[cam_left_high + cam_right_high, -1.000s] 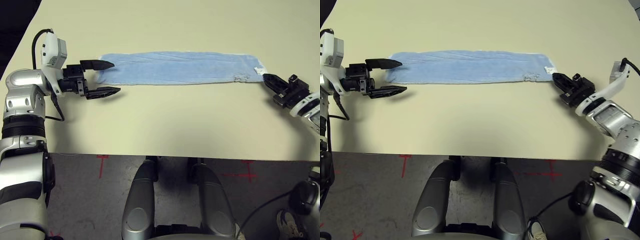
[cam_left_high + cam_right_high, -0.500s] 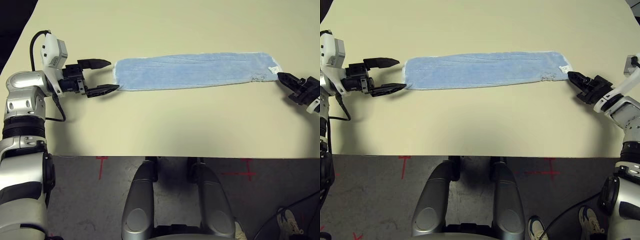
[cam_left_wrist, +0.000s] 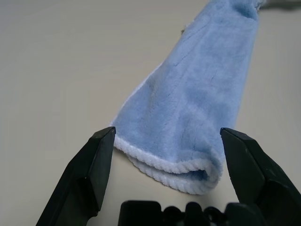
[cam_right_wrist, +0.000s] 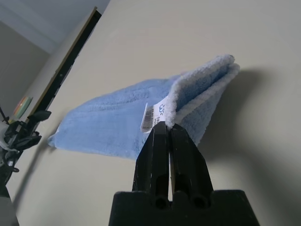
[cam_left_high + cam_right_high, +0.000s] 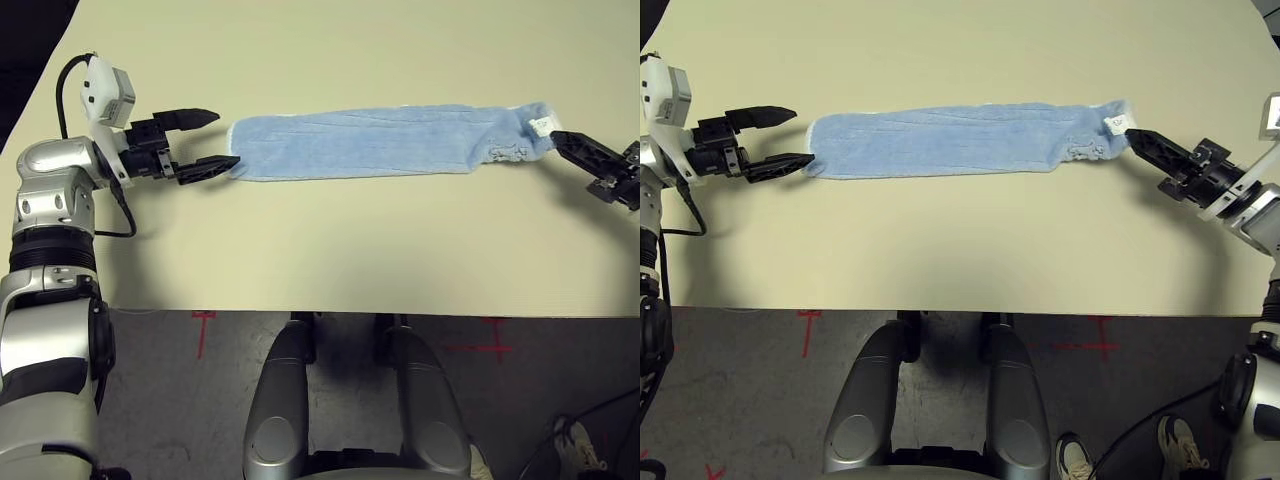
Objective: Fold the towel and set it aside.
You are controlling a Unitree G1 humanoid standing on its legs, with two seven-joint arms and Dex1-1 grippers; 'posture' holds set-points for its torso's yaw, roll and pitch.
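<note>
So on the far left you've got the left gripper point(image 5: 212, 139) sitting level over the table point(image 5: 330, 250), its 2 black fingers spread wide with nothing between them. From the left wrist view, the near end of the towel point(image 3: 197, 117) lies right in front of the open jaws, just short of the fingertips point(image 3: 104, 141), with the doubled-over whitish edge facing the gripper. In the head view, the lower finger tip sits right at the towel's left corner; can't tell if it's actually touching.

Moving right, the towel is a long narrow light blue strip, already folded lengthwise into 2 layers, running across the middle of the tan table. Most of it lies flat.

At the far right, the right gripper point(image 5: 1137, 139) is clamped tight on the towel's right end, right by the little white label point(image 4: 151, 117). That end is lifted a bit off the table and bunched up where it's pinched, and the 2 layers show clearly in the right wrist view.
</note>
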